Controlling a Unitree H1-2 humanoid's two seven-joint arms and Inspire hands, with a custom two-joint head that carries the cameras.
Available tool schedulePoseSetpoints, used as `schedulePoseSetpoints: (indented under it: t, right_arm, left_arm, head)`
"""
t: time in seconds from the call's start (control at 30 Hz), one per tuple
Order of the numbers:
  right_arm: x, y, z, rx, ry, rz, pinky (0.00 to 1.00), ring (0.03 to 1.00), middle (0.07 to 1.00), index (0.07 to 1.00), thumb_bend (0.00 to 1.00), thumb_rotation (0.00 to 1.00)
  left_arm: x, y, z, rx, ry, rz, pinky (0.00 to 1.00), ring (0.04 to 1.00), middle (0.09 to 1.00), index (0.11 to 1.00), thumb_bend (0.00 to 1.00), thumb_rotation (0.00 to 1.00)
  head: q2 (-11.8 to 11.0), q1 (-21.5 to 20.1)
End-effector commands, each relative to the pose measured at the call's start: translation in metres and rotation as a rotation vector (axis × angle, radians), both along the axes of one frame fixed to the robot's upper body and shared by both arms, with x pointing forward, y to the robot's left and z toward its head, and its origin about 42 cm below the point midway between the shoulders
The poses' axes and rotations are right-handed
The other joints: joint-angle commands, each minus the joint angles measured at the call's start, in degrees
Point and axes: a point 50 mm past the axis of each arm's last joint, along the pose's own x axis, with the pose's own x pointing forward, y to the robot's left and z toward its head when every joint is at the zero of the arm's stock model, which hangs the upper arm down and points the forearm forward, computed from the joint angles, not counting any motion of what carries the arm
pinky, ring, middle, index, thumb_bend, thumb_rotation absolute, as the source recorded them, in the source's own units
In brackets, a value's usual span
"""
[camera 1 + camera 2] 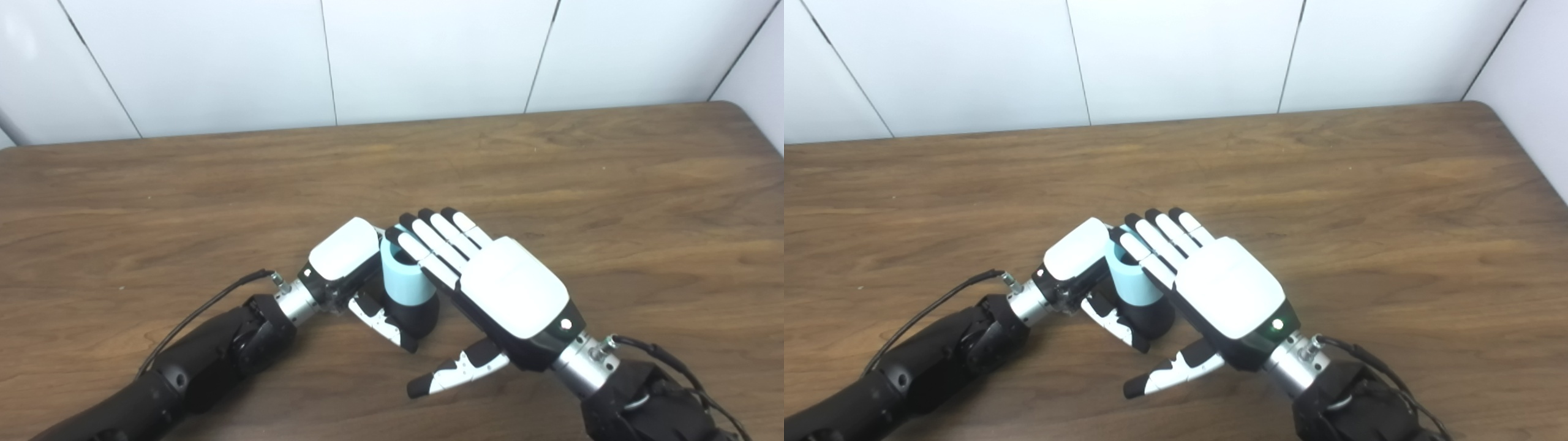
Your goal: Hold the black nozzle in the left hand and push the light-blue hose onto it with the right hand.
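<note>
Hose [402,277]: short light-blue tube, open end up, standing seated on the black nozzle [418,313], which rests upright on the wooden bench [184,202] between the two hands. Left hand [349,269] is wrapped around the nozzle and hose from the left, thumb across the nozzle's front. Right hand [490,282] is open, fingers [429,242] straight and together, laid against the hose's right side and rim, thumb hanging free, gripping nothing.

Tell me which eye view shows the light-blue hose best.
Left eye view: the light-blue hose shows its side wall and open rim above the black nozzle, between the left hand and right hand. In the right eye view the right hand's fingers cover more of it.
</note>
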Motion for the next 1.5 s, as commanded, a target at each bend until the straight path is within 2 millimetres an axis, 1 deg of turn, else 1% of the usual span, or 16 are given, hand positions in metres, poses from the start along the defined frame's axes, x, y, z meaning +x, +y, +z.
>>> schedulePoseSetpoints:
  t: [0.0, 0.23, 0.37, 0.5, 0.7, 0.97, 1.07, 1.1, 1.13, 1.17, 1.23, 1.27, 1.3, 1.33, 1.4, 1.47]
  right_arm:
    - [0.004, -0.002, 0.004, 0.012, -0.027, 0.002, 1.00, 1.000, 1.000, 1.000, 0.88, 0.92]
    - [0.008, -0.003, 0.010, 0.034, -0.063, -0.026, 1.00, 1.000, 1.000, 1.000, 0.89, 0.93]
    - [0.008, -0.005, 0.015, 0.071, -0.095, -0.029, 1.00, 1.000, 1.000, 1.000, 0.91, 0.96]
    - [0.007, -0.006, 0.016, 0.140, -0.143, -0.012, 1.00, 1.000, 1.000, 1.000, 0.90, 0.96]
    - [0.006, -0.010, 0.010, 0.217, -0.189, 0.003, 1.00, 1.000, 1.000, 1.000, 0.88, 0.93]
    - [0.007, -0.018, 0.004, 0.251, -0.209, -0.050, 1.00, 1.000, 1.000, 1.000, 0.87, 0.96]
    - [0.008, -0.026, -0.002, 0.403, -0.177, -0.086, 1.00, 1.000, 1.000, 1.000, 0.85, 0.95]
    - [0.008, -0.028, -0.008, 0.523, -0.136, -0.095, 0.98, 0.998, 1.000, 0.998, 0.82, 0.94]
    - [0.009, -0.030, -0.012, 0.603, -0.108, -0.101, 0.94, 0.992, 1.000, 0.990, 0.76, 0.92]
    - [0.009, -0.032, -0.019, 0.695, -0.073, -0.103, 0.94, 0.992, 1.000, 0.990, 0.76, 0.92]
    - [0.011, -0.038, -0.034, 0.865, 0.003, -0.141, 0.90, 0.968, 0.983, 0.963, 0.56, 0.86]
    - [0.011, -0.040, -0.040, 0.936, 0.038, -0.174, 0.88, 0.949, 0.962, 0.934, 0.46, 0.80]
    - [0.012, -0.043, -0.045, 0.987, 0.063, -0.201, 0.84, 0.923, 0.935, 0.900, 0.36, 0.69]
    - [0.013, -0.045, -0.050, 1.027, 0.088, -0.226, 0.82, 0.906, 0.917, 0.879, 0.31, 0.61]
    - [0.015, -0.048, -0.054, 1.080, 0.134, -0.256, 0.78, 0.888, 0.899, 0.861, 0.25, 0.52]
    - [0.016, -0.049, -0.057, 1.094, 0.154, -0.274, 0.76, 0.882, 0.896, 0.859, 0.26, 0.50]
  left_arm:
    - [-0.075, 0.001, -0.091, 0.100, 0.251, 0.010, 0.34, 0.432, 0.492, 0.483, 0.52, 0.00]
    - [-0.075, 0.001, -0.092, 0.097, 0.259, 0.015, 0.30, 0.389, 0.470, 0.507, 0.52, 0.00]
    - [-0.075, 0.001, -0.093, 0.094, 0.266, 0.023, 0.25, 0.329, 0.436, 0.531, 0.51, 0.00]
    - [-0.072, 0.002, -0.095, 0.107, 0.270, 0.028, 0.32, 0.414, 0.481, 0.492, 0.52, 0.00]
    - [-0.066, 0.007, -0.099, 0.101, 0.304, 0.084, 0.38, 0.471, 0.510, 0.467, 0.52, 0.00]
    - [-0.061, 0.013, -0.106, 0.124, 0.309, 0.132, 0.40, 0.475, 0.500, 0.477, 0.52, 0.00]
    - [-0.060, 0.014, -0.106, 0.128, 0.307, 0.138, 0.41, 0.485, 0.500, 0.477, 0.52, 0.00]
    - [-0.060, 0.014, -0.105, 0.126, 0.305, 0.141, 0.41, 0.487, 0.499, 0.478, 0.52, 0.00]
    - [-0.060, 0.014, -0.105, 0.125, 0.303, 0.143, 0.41, 0.491, 0.497, 0.480, 0.52, 0.00]
    - [-0.060, 0.014, -0.105, 0.123, 0.300, 0.145, 0.41, 0.491, 0.497, 0.480, 0.52, 0.00]
    - [-0.060, 0.014, -0.105, 0.120, 0.294, 0.150, 0.42, 0.498, 0.494, 0.483, 0.52, 0.00]
    - [-0.060, 0.014, -0.105, 0.116, 0.292, 0.153, 0.42, 0.501, 0.492, 0.485, 0.52, 0.00]
    - [-0.060, 0.014, -0.105, 0.115, 0.291, 0.154, 0.43, 0.503, 0.490, 0.487, 0.52, 0.00]
    - [-0.061, 0.014, -0.105, 0.114, 0.289, 0.155, 0.43, 0.505, 0.490, 0.488, 0.52, 0.00]
    - [-0.061, 0.014, -0.104, 0.115, 0.283, 0.159, 0.43, 0.507, 0.489, 0.489, 0.52, 0.00]
    - [-0.061, 0.014, -0.104, 0.114, 0.271, 0.163, 0.42, 0.509, 0.487, 0.491, 0.52, 0.00]
  head:
    - [0.02, -0.03]
    - [-0.39, -0.09]
    - [-0.39, -0.09]
    - [-0.61, -0.19]
    - [-0.77, -0.16]
    - [-1.08, -0.29]
    - [-1.27, -0.14]
    - [-1.27, -0.14]
    - [-1.30, -0.03]
    - [-1.30, -0.03]
    - [-1.24, -0.07]
    - [-1.23, 0.01]
    - [-1.24, 0.17]
    - [-1.24, 0.17]
    - [-1.02, 0.26]
    - [-0.95, 0.13]
